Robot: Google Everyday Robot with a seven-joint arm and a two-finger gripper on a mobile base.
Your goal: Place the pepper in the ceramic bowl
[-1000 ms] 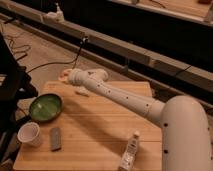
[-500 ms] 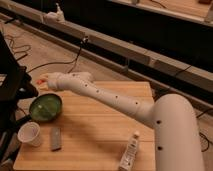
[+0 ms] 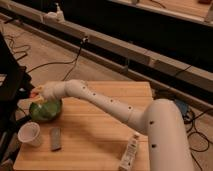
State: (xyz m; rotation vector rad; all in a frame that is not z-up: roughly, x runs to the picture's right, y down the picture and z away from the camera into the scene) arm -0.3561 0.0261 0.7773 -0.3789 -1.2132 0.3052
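Gripper (image 3: pixel 40 94): at the far left of the bench (image 3: pixel 100 145), poised over the far-left rim of the ceramic bowl; opening to release the pepper.
Pepper (image 3: pixel 34 92): orange-red tip protrudes from the gripper, above the bowl's left edge and clear of the glaze; still aloft, apparently so it can drop inside.
Ceramic bowl (image 3: pixel 46 111): green, near the bench's left edge, directly under the wrist; interior partly hidden by the arm.
White cup (image 3: pixel 29 134): just in front of the bowl, apart from it.
Grey block (image 3: pixel 55 138): beside the cup.
Bottle (image 3: pixel 130 152): lying at the front edge, well apart.
Stage: judged transport complete, release under way.
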